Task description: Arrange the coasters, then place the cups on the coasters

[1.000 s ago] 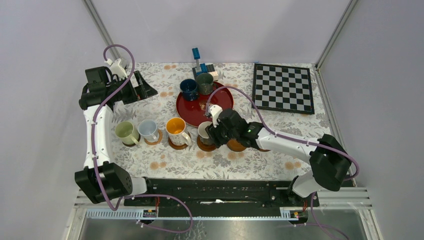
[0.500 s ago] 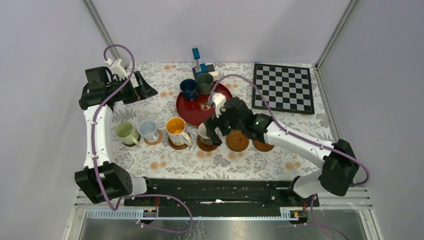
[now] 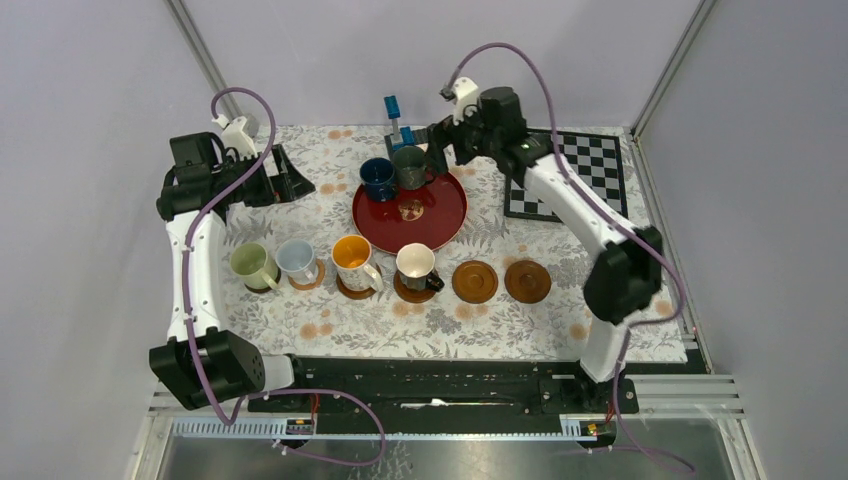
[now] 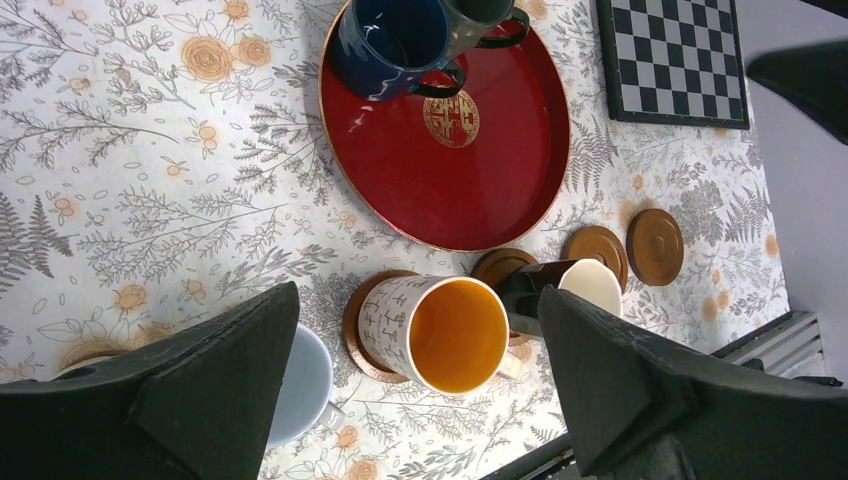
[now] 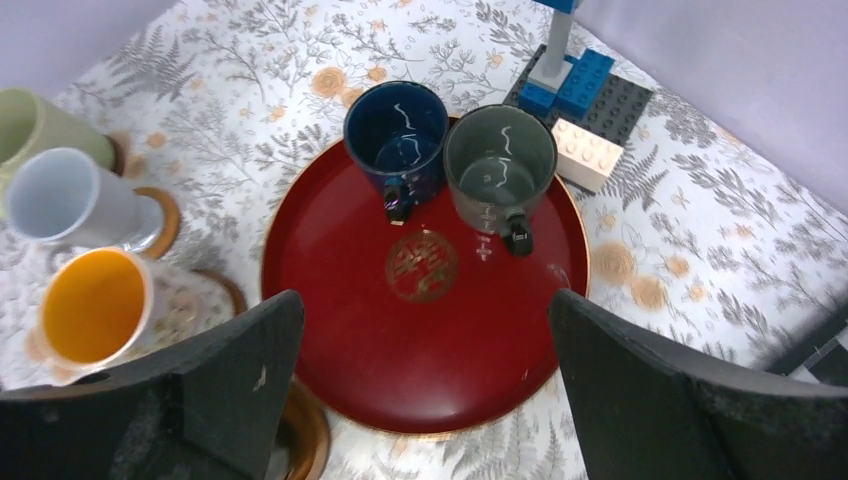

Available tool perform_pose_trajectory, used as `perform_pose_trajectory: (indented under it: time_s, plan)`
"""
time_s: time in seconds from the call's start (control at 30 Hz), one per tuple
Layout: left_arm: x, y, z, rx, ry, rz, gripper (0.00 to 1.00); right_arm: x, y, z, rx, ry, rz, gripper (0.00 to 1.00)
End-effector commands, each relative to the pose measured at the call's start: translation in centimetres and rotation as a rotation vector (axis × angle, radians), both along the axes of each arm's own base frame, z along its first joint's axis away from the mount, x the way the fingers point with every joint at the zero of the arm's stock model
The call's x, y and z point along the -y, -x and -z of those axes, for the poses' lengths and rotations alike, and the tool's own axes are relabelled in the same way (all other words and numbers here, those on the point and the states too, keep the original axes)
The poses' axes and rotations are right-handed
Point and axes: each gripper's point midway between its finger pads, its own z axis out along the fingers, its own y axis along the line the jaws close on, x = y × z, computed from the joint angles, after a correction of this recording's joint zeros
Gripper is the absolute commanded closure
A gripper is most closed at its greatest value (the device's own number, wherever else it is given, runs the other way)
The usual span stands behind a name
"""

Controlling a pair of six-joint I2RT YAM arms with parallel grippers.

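The right gripper [image 5: 422, 310] hangs wide open and empty over the red tray [image 5: 330, 330]. Just ahead of its jaws, the dark blue cup [image 5: 396, 140] and grey-green cup [image 5: 499, 168] stand close together, handles toward it. Closing on one could knock its neighbour over. Two bare coasters [image 3: 474, 281] lie well behind. The left gripper [image 4: 418, 295] is also wide open and empty.

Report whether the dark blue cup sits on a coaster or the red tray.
On the red tray: the dark blue cup stands upright at its far edge.

The pale green cup [image 5: 35, 125] is cropped at the left edge, perhaps half visible.
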Motion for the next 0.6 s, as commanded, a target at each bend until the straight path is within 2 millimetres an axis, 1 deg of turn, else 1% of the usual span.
perform_pose_trajectory:
  time_s: [0.0, 0.07, 0.13, 0.23, 0.3, 0.4, 0.47, 0.57]
  plan:
    - [0.0, 0.1, -2.3, 0.083, -0.045, 0.018, 0.01, -2.0, -2.6, 5.4, -0.077, 0.120, -0.095, 0.03]
    - [0.3, 0.3, -1.9, 0.089, -0.045, 0.045, 0.01, -2.7, -3.9, 7.0, -0.102, 0.137, -0.120, 0.06]
    - [0.4, 0.3, -1.8, 0.095, -0.043, 0.056, 0.01, -3.8, -4.3, 7.6, -0.122, 0.127, -0.166, 0.10]
    - [0.3, 0.3, -1.3, 0.089, -0.044, 0.043, 0.01, -5.4, -4.2, 9.3, -0.172, 0.074, -0.196, 0.22]
    - [0.3, 0.2, -1.0, 0.076, -0.035, 0.040, 0.01, -6.1, -4.8, 10.3, -0.180, 0.070, -0.179, 0.31]
    - [0.8, 0.3, -1.5, 0.079, -0.011, 0.067, 0.01, -6.8, -5.6, 11.5, -0.206, 0.069, -0.153, 0.41]
    - [0.9, 0.3, -1.7, 0.085, -0.009, 0.072, 0.01, -7.1, -5.9, 12.8, -0.227, 0.084, -0.146, 0.44]
    - [1.0, 0.2, -1.6, 0.067, 0.015, 0.060, 0.01, -7.8, -5.9, 13.8, -0.239, 0.094, -0.153, 0.46]
